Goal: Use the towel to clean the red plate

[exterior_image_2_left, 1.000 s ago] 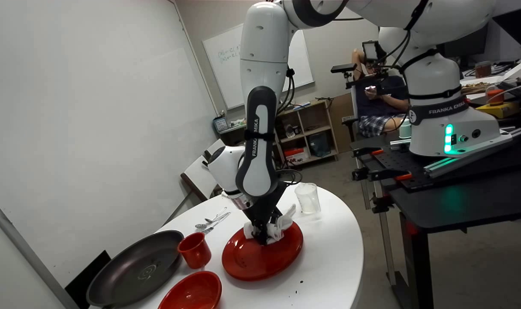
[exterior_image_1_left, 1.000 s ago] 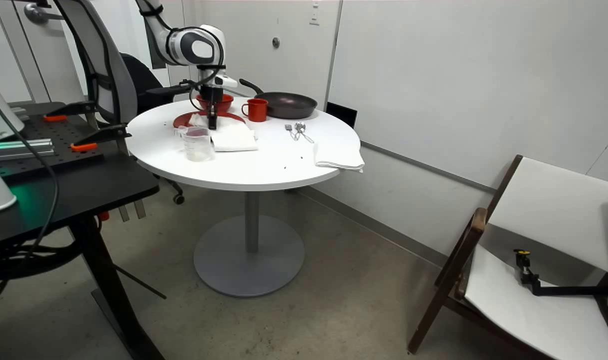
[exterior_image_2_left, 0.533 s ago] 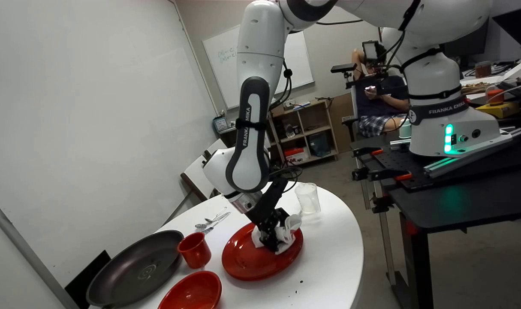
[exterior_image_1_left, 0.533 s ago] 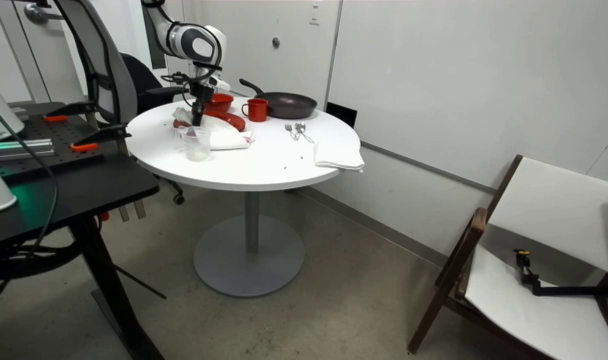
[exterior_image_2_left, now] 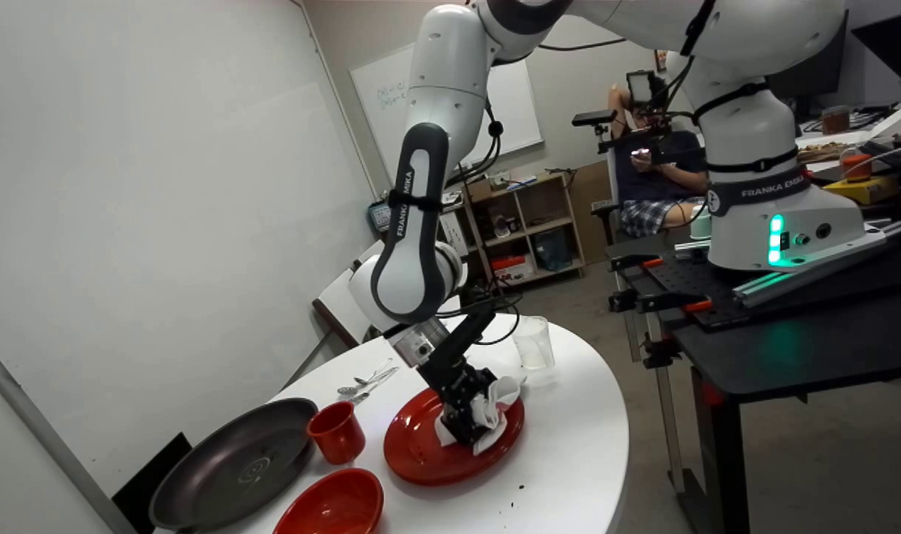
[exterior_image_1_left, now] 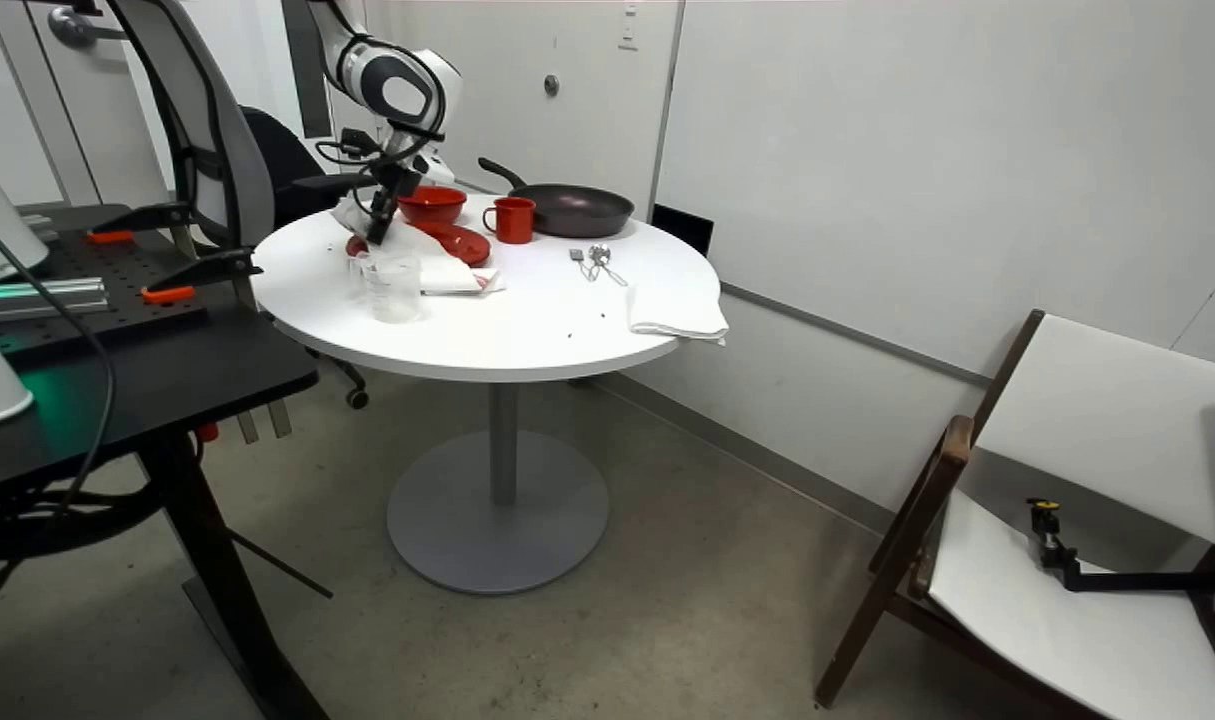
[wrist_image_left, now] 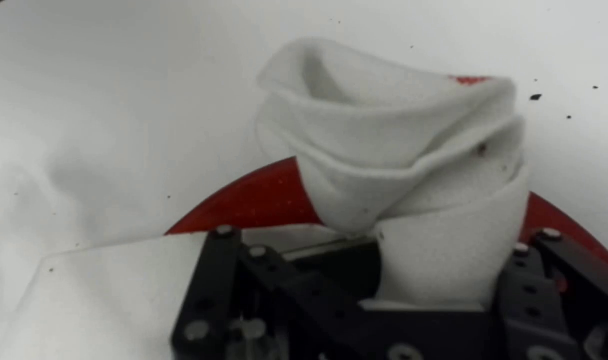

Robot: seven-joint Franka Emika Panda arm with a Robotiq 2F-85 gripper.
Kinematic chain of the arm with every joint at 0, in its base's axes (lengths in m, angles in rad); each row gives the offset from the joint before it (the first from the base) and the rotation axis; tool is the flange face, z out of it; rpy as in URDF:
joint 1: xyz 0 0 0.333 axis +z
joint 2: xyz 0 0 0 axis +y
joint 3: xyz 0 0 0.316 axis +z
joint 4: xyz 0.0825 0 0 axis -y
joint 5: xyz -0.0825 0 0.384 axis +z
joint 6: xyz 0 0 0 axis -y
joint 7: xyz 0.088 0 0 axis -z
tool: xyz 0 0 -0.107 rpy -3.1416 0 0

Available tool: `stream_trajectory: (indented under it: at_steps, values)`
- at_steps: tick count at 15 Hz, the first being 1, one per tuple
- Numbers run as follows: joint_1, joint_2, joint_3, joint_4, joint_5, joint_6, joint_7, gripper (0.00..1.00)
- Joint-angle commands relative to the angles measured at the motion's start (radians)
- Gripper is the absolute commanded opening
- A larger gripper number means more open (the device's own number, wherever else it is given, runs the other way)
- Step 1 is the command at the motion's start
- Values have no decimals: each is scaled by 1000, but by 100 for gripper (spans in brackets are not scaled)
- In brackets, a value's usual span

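The towel pinched in the gripper, bunched on the plate.
The fingers clasp it between them. In an exterior view its long axis slants from a raised end beside the gripper down to a flat end past the plate's rim, near the clear cup. The wrist view alone shows a dark speck on a fold; there the plate is mere slivers, while an exterior view shows its bare face.

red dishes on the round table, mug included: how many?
3: plate, partly under the towel; mug, beside the pan; bowl, near both plate and mug. All show in both exterior views.
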Motion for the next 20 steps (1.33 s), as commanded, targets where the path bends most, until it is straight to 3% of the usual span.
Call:
stream_trajectory:
  at_steps: [1, 7, 15, 20]
  values:
    - [-22, -12, 25, -18, 62, 69, -28, 1]
    - [14, 7, 47, -113, 98, 552, -29, 1]
    - [57, 64, 52, -163, 92, 929, -10, 2]
    - [61, 92, 55, -162, 102, 1100, -15, 2]
